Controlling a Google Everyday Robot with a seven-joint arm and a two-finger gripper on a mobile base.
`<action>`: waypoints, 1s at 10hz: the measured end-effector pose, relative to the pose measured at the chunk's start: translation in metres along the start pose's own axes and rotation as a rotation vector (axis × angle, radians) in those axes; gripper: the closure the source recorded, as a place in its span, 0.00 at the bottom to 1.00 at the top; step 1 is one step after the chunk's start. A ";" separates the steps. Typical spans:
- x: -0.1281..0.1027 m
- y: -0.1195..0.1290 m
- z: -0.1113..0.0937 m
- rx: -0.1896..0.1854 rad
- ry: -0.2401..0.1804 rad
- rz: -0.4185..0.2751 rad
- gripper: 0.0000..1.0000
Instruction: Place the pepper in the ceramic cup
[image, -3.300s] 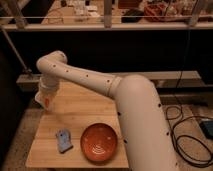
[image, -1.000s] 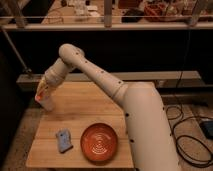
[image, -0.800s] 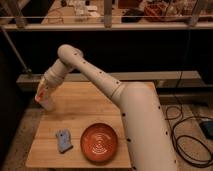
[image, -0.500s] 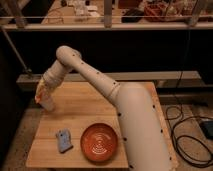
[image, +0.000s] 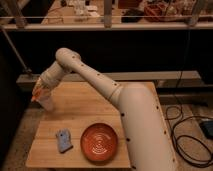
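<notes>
A: Where is the claw?
B: The claw (image: 42, 93) is right over the cup (image: 47, 104), by the edge of the surface (image: 95, 107).
A: And the pepper?
B: The pepper (image: 35, 96) is at the claw's tip, just above the cup. I can't tell if the claw grips it.
A: Anything else?
B: A bowl (image: 100, 142) sits well away from the claw.

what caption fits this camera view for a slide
Arm reaches to the table's left edge, gripper and pepper at the cup; bowl sits nearer.
</notes>
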 end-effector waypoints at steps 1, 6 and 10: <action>-0.001 -0.003 -0.001 0.051 -0.005 0.023 1.00; -0.005 -0.015 0.004 0.143 -0.049 0.100 1.00; -0.011 -0.022 0.002 0.176 -0.038 0.168 1.00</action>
